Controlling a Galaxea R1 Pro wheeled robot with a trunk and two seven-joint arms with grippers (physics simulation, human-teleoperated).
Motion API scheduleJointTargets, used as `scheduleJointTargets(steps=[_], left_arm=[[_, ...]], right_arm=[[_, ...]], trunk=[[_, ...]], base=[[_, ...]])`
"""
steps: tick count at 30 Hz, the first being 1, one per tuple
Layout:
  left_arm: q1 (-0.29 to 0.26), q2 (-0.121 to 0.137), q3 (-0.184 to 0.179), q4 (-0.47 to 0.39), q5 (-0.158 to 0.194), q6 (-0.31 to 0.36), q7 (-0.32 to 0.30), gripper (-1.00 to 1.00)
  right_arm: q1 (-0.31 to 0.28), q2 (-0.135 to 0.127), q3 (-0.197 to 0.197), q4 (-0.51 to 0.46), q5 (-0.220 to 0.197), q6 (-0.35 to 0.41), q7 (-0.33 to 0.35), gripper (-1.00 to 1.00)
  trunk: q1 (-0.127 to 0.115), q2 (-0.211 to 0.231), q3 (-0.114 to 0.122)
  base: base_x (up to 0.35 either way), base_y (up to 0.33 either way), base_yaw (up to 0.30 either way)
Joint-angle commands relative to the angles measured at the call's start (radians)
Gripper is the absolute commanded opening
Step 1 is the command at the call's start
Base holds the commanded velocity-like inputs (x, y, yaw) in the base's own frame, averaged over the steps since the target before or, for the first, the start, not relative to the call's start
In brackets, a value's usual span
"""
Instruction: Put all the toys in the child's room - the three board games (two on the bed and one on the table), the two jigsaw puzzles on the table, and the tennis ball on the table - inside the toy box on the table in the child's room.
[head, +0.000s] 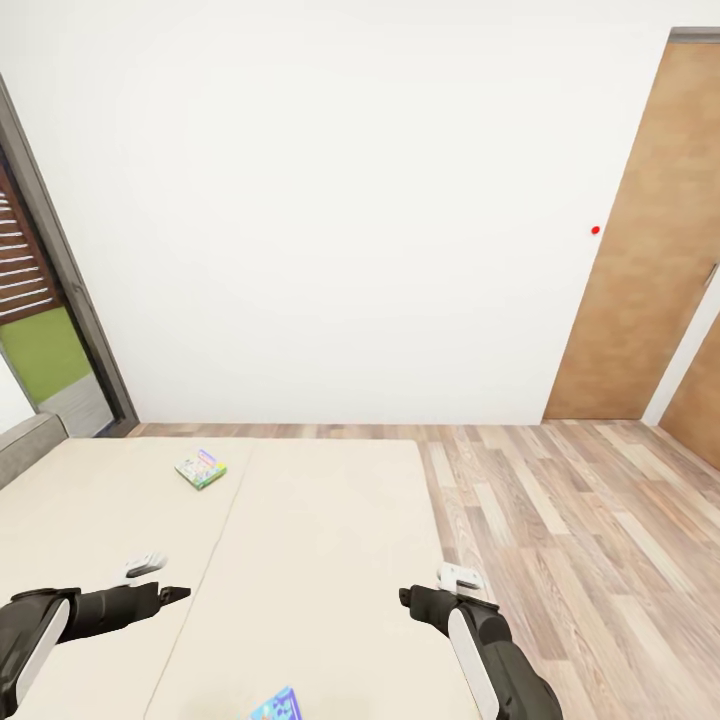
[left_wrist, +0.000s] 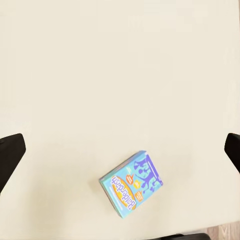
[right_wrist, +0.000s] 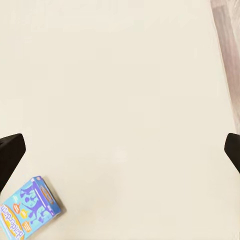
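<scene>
Facing two light, stiff, flat games on bed (head: 320, 560): blue (left_wrist: 131, 184) lower centre, green (head: 201, 468) upper left. Pinch across thin edges. Left claw (left_wrist: 120, 150), right claw (right_wrist: 120, 150) wide, empty.

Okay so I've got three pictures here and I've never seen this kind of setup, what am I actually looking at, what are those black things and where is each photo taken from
These are computer-rendered views from a two-armed wheeled robot in a simulated bedroom. The big picture comes from a camera on its head, looking down over a beige bed. The black arms at the bottom end in the left tool and the right tool.

The other two pictures come from cameras near each tool, looking along its fingers; the dark shapes at the side edges are the fingertips, spread wide apart. Both tools are open and hold nothing.

On the mattress lie two flat game boxes: a green-bordered one farther away, and a mostly blue one close to the robot, also seen from both wrists. Beyond are a wood-plank floor, a white wall and a brown door.
</scene>
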Motion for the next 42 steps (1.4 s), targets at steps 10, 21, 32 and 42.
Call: scheduleJointTargets(steps=[10, 21, 32, 42], left_arm=[[-0.001, 0.000, 0.001, 0.000, 0.007, 0.008, 0.001, 1.00], [-0.001, 0.000, 0.000, 0.000, 0.007, 0.008, 0.001, 1.00], [-0.001, -0.001, -0.001, 0.000, 0.007, 0.008, 0.001, 1.00], [-0.001, -0.001, -0.001, 0.000, 0.007, 0.008, 0.002, 1.00]], right_arm=[[-0.001, 0.000, 0.001, -0.001, -0.010, 0.003, -0.009, 1.00], [-0.001, 0.000, 0.001, -0.001, -0.011, 0.003, -0.009, 1.00], [-0.001, 0.000, 0.000, 0.000, -0.011, 0.004, -0.009, 1.00], [-0.001, 0.000, 0.002, 0.001, -0.009, -0.017, -0.009, 1.00]], trunk=[[0.001, -0.002, -0.002], [0.001, -0.002, -0.002], [0.001, -0.002, -0.002], [0.001, -0.002, -0.002]], base=[[0.028, 0.000, 0.000], [0.086, 0.000, 0.000], [0.012, 0.000, 0.000], [0.001, 0.000, 0.000]])
